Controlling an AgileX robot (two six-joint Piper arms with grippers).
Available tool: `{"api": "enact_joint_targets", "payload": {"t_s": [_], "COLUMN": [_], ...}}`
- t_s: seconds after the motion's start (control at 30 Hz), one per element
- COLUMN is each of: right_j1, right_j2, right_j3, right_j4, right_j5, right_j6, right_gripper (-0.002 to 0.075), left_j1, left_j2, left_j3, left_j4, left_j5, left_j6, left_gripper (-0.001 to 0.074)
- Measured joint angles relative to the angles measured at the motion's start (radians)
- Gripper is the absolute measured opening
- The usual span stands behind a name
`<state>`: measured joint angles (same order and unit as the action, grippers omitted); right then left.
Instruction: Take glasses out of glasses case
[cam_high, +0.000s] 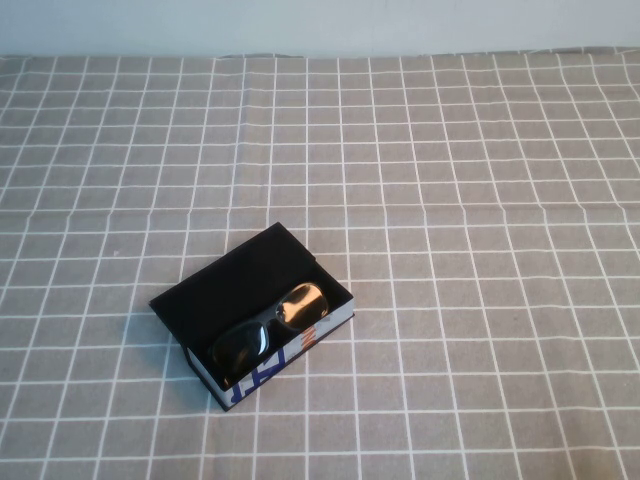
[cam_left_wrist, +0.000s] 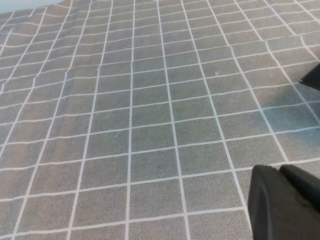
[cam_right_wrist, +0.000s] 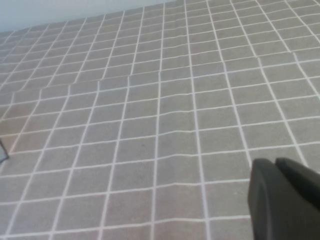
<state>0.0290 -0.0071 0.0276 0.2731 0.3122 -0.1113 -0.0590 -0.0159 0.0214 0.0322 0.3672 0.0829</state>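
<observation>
The glasses case (cam_high: 215, 290) is a flat black box lying open and slanted on the checked cloth, left of the middle in the high view, with its white printed side edge facing the near side. The glasses (cam_high: 268, 330), black-framed with gold-glinting lenses, lie inside it along the near wall. Neither arm shows in the high view. My left gripper (cam_left_wrist: 279, 170) is shut and empty, high over bare cloth. A dark corner (cam_left_wrist: 312, 77) at the edge of the left wrist view may be the case. My right gripper (cam_right_wrist: 275, 162) is shut and empty over bare cloth.
A grey tablecloth with a white grid (cam_high: 480, 200) covers the whole table. A pale wall (cam_high: 320, 25) runs along the far edge. A small dark sliver (cam_right_wrist: 2, 150) shows at the edge of the right wrist view.
</observation>
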Motion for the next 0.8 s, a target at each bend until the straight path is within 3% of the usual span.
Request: {"api": "enact_joint_targets", "payload": {"t_s": [0.1, 0.3, 0.4, 0.63, 0.8], "right_j1": [0.000, 0.000, 0.000, 0.000, 0.000], "right_j2": [0.000, 0.000, 0.000, 0.000, 0.076], "right_j3": [0.000, 0.000, 0.000, -0.012, -0.177], "right_j4": [0.094, 0.517, 0.640, 0.743, 0.630], "right_j5": [-0.011, -0.143, -0.193, -0.122, 0.080], "right_j6": [0.000, 0.000, 0.000, -0.041, -0.068], "right_gripper": [-0.0018, -0.0018, -0.0018, -0.0018, -0.0018], "left_j1": [0.000, 0.000, 0.000, 0.000, 0.000], "left_j2": [0.000, 0.000, 0.000, 0.000, 0.000], "left_j3": [0.000, 0.000, 0.000, 0.000, 0.000], "left_j4": [0.000, 0.000, 0.000, 0.000, 0.000], "left_j5": [0.000, 0.000, 0.000, 0.000, 0.000], "left_j6": [0.000, 0.000, 0.000, 0.000, 0.000], "left_gripper": [-0.0004, -0.0004, -0.0004, -0.0004, -0.0004]}}
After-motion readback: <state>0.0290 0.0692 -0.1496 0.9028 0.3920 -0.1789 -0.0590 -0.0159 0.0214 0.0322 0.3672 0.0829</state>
